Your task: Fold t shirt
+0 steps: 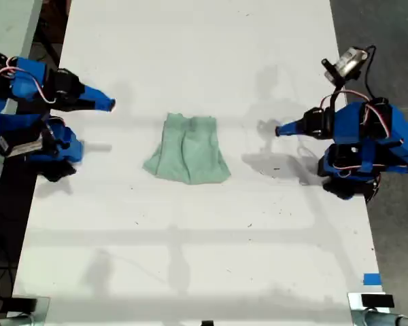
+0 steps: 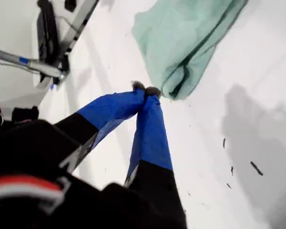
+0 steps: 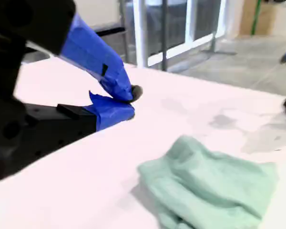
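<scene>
Both arms in motion beside the shirt. The shirt (image 1: 188, 157) lay bunched and wrinkled on the table (image 1: 190, 272), near its middle and between the two arms. It was touched by neither.

My first gripper (image 1: 280, 130) was at the exterior view's right, with its tips pressed together (image 2: 145, 89) and nothing between them. From it the shirt lay straight ahead, toward the exterior view's left, one rounded corner nearest the tips.

My second gripper (image 1: 111, 104) was at the exterior view's left. Its jaws met at the tips (image 3: 130, 102) and were likewise empty. The shirt (image 3: 209, 191) lay ahead of it and lower, toward the exterior view's right.

Neither gripper was clearly the nearer, each being a similar gap from its side of the cloth.

The bundle was compact. Its narrow end pointed to the exterior view's top and its wider, flared edge to the bottom. The long axis, judged weak, ran top to bottom, across the line joining the grippers.
</scene>
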Motion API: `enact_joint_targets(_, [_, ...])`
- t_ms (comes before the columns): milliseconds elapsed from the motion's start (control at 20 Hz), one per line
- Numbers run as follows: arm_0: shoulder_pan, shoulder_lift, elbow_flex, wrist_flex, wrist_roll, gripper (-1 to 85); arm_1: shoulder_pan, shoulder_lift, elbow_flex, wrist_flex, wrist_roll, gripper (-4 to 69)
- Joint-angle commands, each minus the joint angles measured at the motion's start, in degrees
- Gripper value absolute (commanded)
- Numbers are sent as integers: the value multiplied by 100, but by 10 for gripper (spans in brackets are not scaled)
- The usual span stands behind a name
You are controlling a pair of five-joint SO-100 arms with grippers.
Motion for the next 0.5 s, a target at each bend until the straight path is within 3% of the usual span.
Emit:
enact_joint_targets(0, [1239,853,2795,-1775,-457,0,-809,439,1178,-527,114,-2])
enact_joint_targets(50, [1477,817,3489,-2417,-483,0,-976,826,1758,-571,255,-1])
enact_joint_targets(150, [1582,1020,4412,-2892,-571,0,-1266,2382,2848,-299,519,0])
enact_joint_targets(300, [1573,3305,5950,-2672,-879,0,-1521,2777,3771,53,466,0])
enact_joint_targets(400, [1494,3586,6530,-2487,-1028,0,-1283,2777,4430,387,694,-1])
enact_joint_targets(450, [1380,3700,6601,-2074,-1063,30,-1169,2733,4482,404,492,-1])
